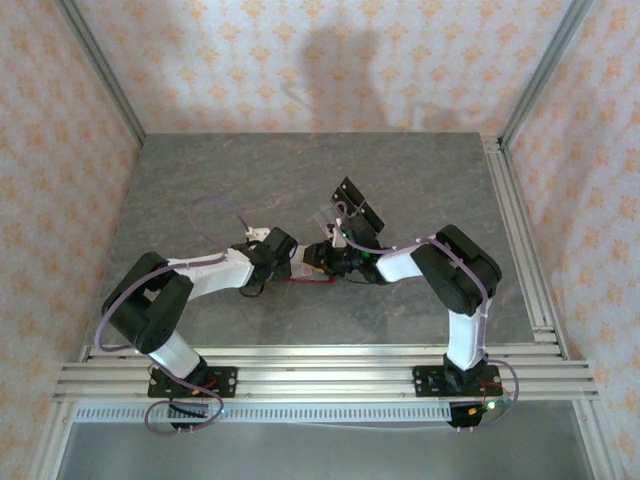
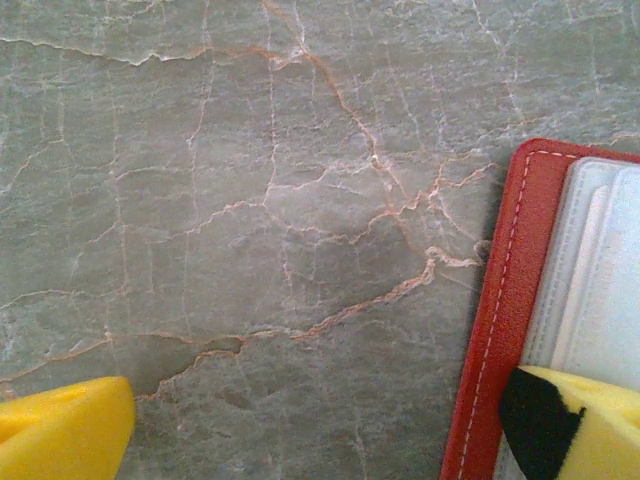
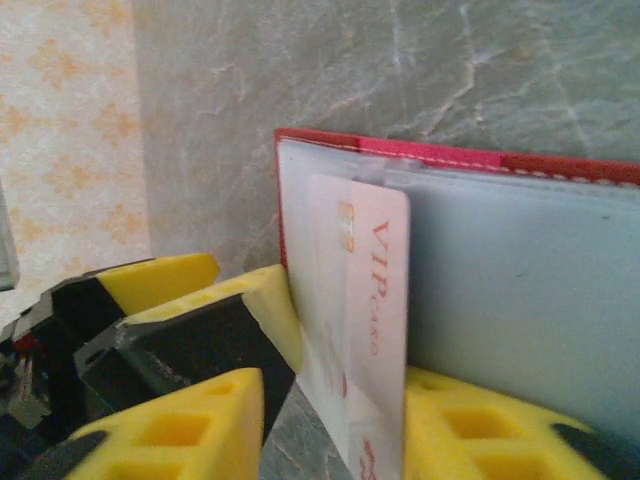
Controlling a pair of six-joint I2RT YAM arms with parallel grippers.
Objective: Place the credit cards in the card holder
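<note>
Left gripper (image 2: pixel 320 435) stood wide open in its wrist view, gripping nothing, one yellow pad (image 2: pixel 600 425) resting on the card holder (image 2: pixel 497 330), red stitched leatherette lying flat on the veined stone table (image 2: pixel 250 200). In the right wrist view, the right gripper (image 3: pixel 335 405) was partly open, loosely flanking a glossy pinkish credit card (image 3: pixel 378 300) half inside the translucent sleeve (image 3: pixel 520 300); a square push along the slot seemed wisest. In the top view, both arms met mid-table.
</note>
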